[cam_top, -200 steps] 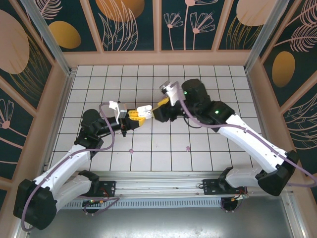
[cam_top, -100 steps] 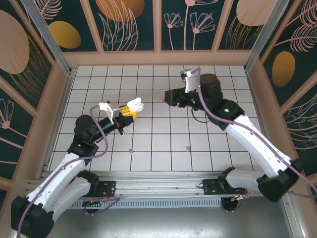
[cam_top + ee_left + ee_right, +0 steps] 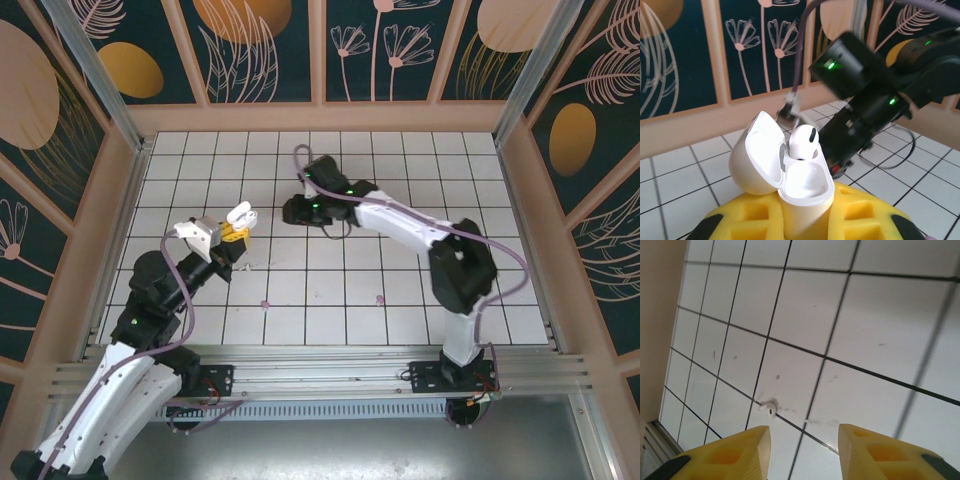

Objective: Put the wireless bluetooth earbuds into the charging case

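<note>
The white charging case sits upright between the yellow fingers of the left hand, which clamps its lower body and holds it up off the counter. Its lid is swung back to the left. One earbud stands in a socket, its rounded head poking above the rim. A second earbud lies loose on the white tiles, just beside a dark grout line and ahead of the right hand. That hand's two yellow fingers stand moderately apart with nothing between them. In the top view the left arm reaches up and forward from its base. The right arm folds at the elbow and stretches leftward across the counter, its hand near the case but apart from it.
</note>
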Controlling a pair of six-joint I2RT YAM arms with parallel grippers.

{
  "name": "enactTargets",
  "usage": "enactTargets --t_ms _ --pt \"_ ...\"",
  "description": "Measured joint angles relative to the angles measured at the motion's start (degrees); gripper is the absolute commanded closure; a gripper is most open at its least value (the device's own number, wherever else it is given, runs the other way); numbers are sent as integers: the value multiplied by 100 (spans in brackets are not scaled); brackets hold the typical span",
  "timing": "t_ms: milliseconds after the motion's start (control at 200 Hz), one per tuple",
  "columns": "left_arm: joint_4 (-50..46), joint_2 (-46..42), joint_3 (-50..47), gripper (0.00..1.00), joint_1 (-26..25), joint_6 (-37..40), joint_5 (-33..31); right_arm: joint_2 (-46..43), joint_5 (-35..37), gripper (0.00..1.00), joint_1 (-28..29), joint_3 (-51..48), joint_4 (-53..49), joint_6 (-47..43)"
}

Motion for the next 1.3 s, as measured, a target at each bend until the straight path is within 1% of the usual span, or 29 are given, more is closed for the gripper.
enactTargets --t_ms 65,170,225,300,400,821,1061,1301 --pt "-223 -166 111 100 0 52 -129 511 -13 62 256 457 -48 81" --pt "-518 -350 282 100 0 160 -254 1307 -9 68 640 1176 -136 175" --pt "-647 -400 350 100 0 216 -271 1665 -11 69 804 1482 -212 208" --pt "-802 -433 402 100 0 291 -273 2050 -7 69 984 1792 -348 234" --pt "-990 -483 409 100 0 345 -289 2356 15 69 1130 1993 -531 256" --pt "-1115 -527 413 100 0 409 -245 2468 356 69 1279 2094 -852 358" --pt "-1115 -527 413 100 0 409 -245 2758 557 70 1364 2645 -1143 352" --pt "-1115 -527 413 100 0 409 -245 2868 616 70 1438 2743 -1370 334"
